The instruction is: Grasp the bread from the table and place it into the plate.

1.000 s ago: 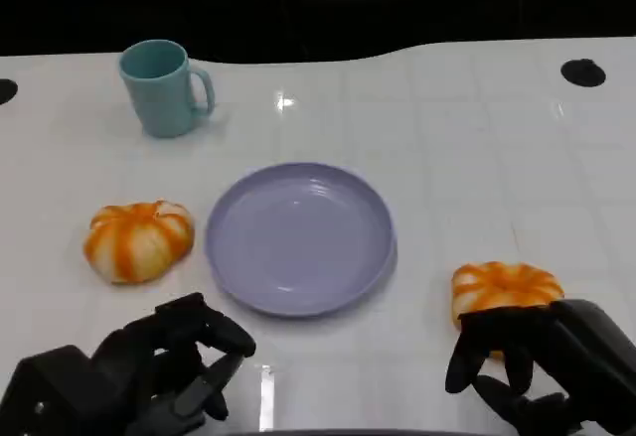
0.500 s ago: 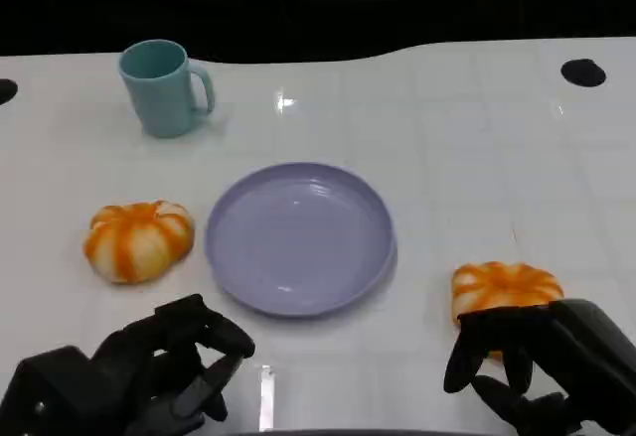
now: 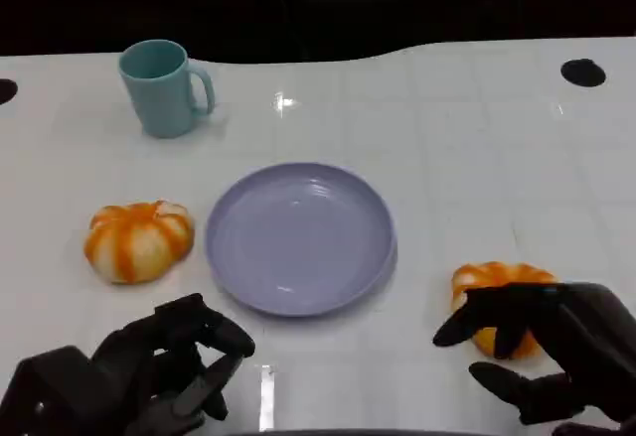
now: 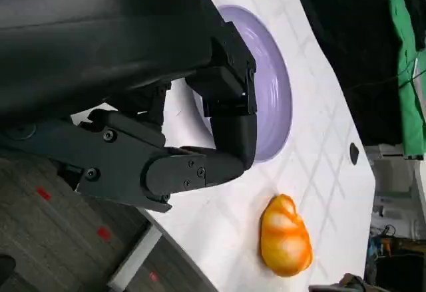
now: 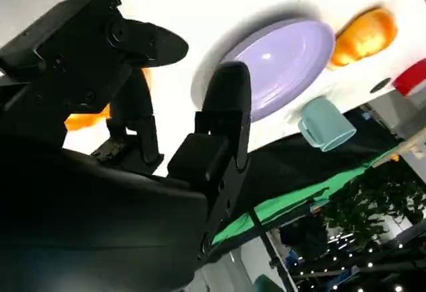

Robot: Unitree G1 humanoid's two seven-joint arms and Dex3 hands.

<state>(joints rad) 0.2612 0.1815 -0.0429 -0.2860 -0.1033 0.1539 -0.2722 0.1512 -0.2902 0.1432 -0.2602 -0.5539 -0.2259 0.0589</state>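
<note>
Two orange-and-white striped breads lie on the white table beside a lilac plate (image 3: 298,237). The left bread (image 3: 137,240) sits apart from my left hand (image 3: 149,371), whose loosely bent fingers hold nothing near the front edge. The right bread (image 3: 494,279) is partly covered by my right hand (image 3: 542,347), whose fingers are spread over its near side; no closed grip on it shows. The left wrist view has the plate (image 4: 273,99) and the right bread (image 4: 286,235) beyond the fingers (image 4: 233,126). In the right wrist view the right bread (image 5: 83,119) peeks out behind the fingers (image 5: 223,119).
A teal mug (image 3: 164,86) stands at the back left, far from both hands. A black hole (image 3: 582,72) marks the table at the back right. In the right wrist view the plate (image 5: 286,66), the left bread (image 5: 363,36) and the mug (image 5: 326,129) lie beyond the hand.
My right hand has moved forward over the right bread, its fingers spreading wider and covering more of it. The left hand, plate and left bread have not moved.
</note>
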